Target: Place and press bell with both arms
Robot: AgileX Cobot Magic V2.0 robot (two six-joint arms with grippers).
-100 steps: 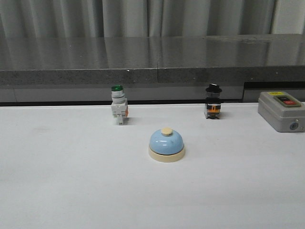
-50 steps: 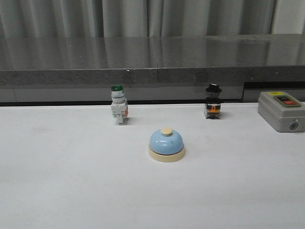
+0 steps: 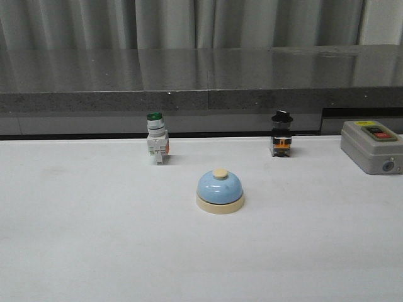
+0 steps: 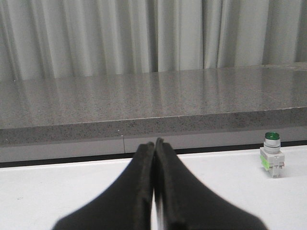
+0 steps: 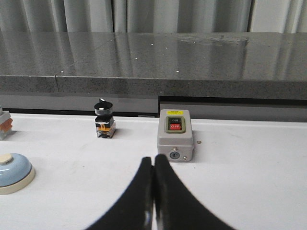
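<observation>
The light-blue bell (image 3: 220, 190) with cream base and cream button stands upright mid-table in the front view. It also shows at the edge of the right wrist view (image 5: 13, 172). Neither arm shows in the front view. My left gripper (image 4: 154, 143) is shut and empty, well above the white table; the bell is out of its view. My right gripper (image 5: 153, 159) is shut and empty, with the bell well off to one side of it.
A green-capped white push-button switch (image 3: 157, 143) stands behind the bell to the left, also in the left wrist view (image 4: 272, 160). A black-knob switch (image 3: 281, 138) stands back right. A grey box with red button (image 3: 371, 146) sits far right, just beyond my right fingertips (image 5: 175, 135). A dark stone ledge (image 3: 201, 82) bounds the back.
</observation>
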